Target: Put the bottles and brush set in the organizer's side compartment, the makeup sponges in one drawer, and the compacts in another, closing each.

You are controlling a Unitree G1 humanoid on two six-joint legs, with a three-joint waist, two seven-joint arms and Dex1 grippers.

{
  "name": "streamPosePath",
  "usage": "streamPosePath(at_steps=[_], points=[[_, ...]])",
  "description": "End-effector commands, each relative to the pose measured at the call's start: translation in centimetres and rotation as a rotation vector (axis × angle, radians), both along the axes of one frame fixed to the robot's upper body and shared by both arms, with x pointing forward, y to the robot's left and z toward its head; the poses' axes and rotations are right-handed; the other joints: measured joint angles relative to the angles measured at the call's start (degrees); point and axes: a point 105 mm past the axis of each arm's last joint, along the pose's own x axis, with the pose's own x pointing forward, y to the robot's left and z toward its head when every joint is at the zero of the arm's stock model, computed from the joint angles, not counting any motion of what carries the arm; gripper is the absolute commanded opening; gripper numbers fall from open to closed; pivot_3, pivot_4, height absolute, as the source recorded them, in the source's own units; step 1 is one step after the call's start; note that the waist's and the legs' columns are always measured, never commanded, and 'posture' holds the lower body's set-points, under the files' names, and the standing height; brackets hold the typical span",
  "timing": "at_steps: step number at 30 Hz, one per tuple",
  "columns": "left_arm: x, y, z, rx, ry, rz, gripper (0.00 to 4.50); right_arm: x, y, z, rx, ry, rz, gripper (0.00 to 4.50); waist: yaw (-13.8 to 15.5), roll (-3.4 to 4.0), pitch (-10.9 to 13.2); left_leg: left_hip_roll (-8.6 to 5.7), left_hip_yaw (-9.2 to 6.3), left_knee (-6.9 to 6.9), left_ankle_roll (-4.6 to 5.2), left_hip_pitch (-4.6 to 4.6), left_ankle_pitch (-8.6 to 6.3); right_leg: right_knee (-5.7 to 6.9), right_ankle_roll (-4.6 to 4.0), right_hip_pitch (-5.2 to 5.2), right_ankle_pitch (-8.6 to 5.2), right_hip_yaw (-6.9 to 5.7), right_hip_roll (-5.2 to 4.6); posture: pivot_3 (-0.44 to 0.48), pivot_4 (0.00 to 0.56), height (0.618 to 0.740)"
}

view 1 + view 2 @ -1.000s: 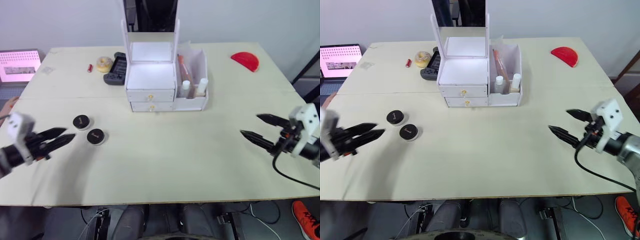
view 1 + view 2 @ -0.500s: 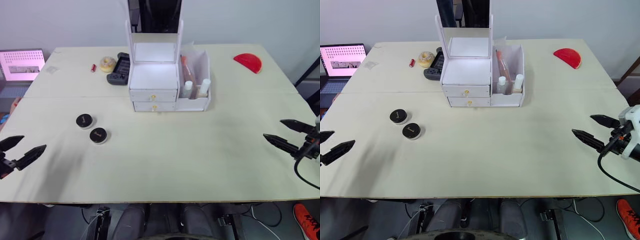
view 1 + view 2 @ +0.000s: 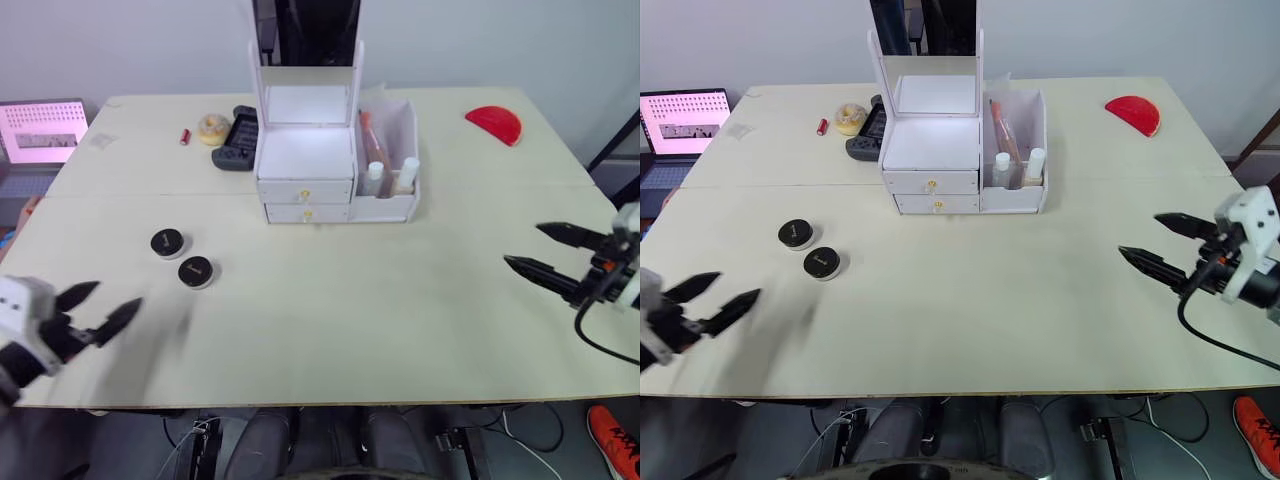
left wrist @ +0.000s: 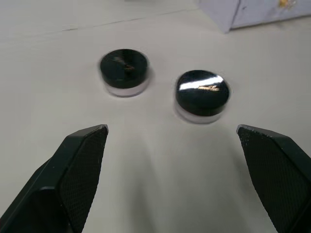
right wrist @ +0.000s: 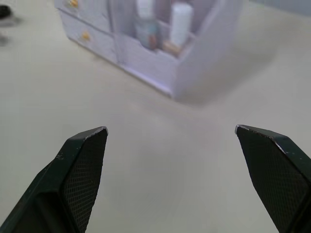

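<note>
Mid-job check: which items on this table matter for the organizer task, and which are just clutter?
For the job:
organizer, both drawers shut
bottles and brush set, in the side compartment
two black compacts, on the table

Just lying about:
red dome-shaped object
black controller-like device
yellowish round item
small red item
laptop

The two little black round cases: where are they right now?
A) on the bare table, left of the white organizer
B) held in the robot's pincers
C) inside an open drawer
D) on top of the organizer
A: both black cases sit side by side on the table, left of the organizer, whose drawers are shut.
</note>
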Motion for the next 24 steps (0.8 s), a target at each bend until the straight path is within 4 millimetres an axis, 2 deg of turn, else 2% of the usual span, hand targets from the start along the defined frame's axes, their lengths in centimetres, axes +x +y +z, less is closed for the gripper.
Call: streamPosePath(at_steps=[1,5,8,13,15,17,19,24], points=[[0.6,-2.8,0.8,0.010,-0.108,0.061,4.47,0.7,2.4,2.1,-0.006,-0.057,0.076,4.50,0.2,-0.08,0.0,0.00,-0.01,0.01,0.00,-0.01,0.00,0.00,0.00,0.01,0.00,-0.01,0.01,0.000,0.150,0.740],[1.3,-6.6,0.5,-0.036,-0.159,0.153,4.47,2.0,5.6,2.4,0.019,-0.067,0.169,4.50,0.3,-0.15,0.0,-0.04,-0.04,0.05,0.00,-0.02,0.00,-0.01,0.01,0.05,0.01,-0.07,0.01,0.000,0.150,0.740],[1.7,-9.8,0.2,-0.059,-0.173,0.162,4.47,2.9,6.6,2.3,0.033,-0.059,0.194,4.50,0.4,-0.17,0.0,-0.07,-0.03,0.07,0.00,-0.03,0.00,-0.01,0.08,0.06,0.05,-0.08,0.03,0.000,0.150,0.740],[2.8,-14.9,-0.9,-0.112,-0.165,0.157,4.47,3.8,6.8,2.1,0.024,-0.032,0.219,4.50,0.5,-0.17,0.0,-0.10,-0.01,0.07,0.01,-0.04,0.00,-0.01,0.08,0.04,0.05,-0.15,0.08,0.000,0.150,0.740],[3.2,-16.2,-1.0,-0.112,-0.173,0.158,4.47,4.0,6.7,2.1,0.012,-0.026,0.221,4.50,0.4,-0.17,0.0,-0.11,0.00,0.07,0.02,-0.03,0.01,0.00,0.05,0.05,0.03,-0.16,0.11,0.000,0.150,0.740],[4.2,-17.4,-0.8,-0.112,-0.197,0.162,4.47,4.2,6.7,2.1,0.003,-0.019,0.229,4.50,0.3,-0.17,0.0,-0.10,-0.01,0.07,0.02,-0.03,0.00,0.00,0.06,0.04,0.03,-0.18,0.14,0.000,0.150,0.740],[5.7,-19.5,-0.4,-0.135,-0.220,0.121,4.47,4.3,7.0,2.1,0.003,-0.010,0.245,4.50,0.4,-0.16,0.0,-0.10,-0.01,0.06,0.02,-0.03,0.01,0.00,0.09,0.04,0.05,-0.20,0.15,0.000,0.150,0.740],[9.0,-21.1,0.1,-0.119,-0.245,0.133,4.47,4.2,7.4,2.0,0.000,-0.005,0.258,4.50,0.2,-0.17,0.0,-0.12,-0.03,0.11,0.07,-0.06,-0.02,0.01,0.26,0.03,0.14,-0.23,0.16,0.000,0.150,0.740]])
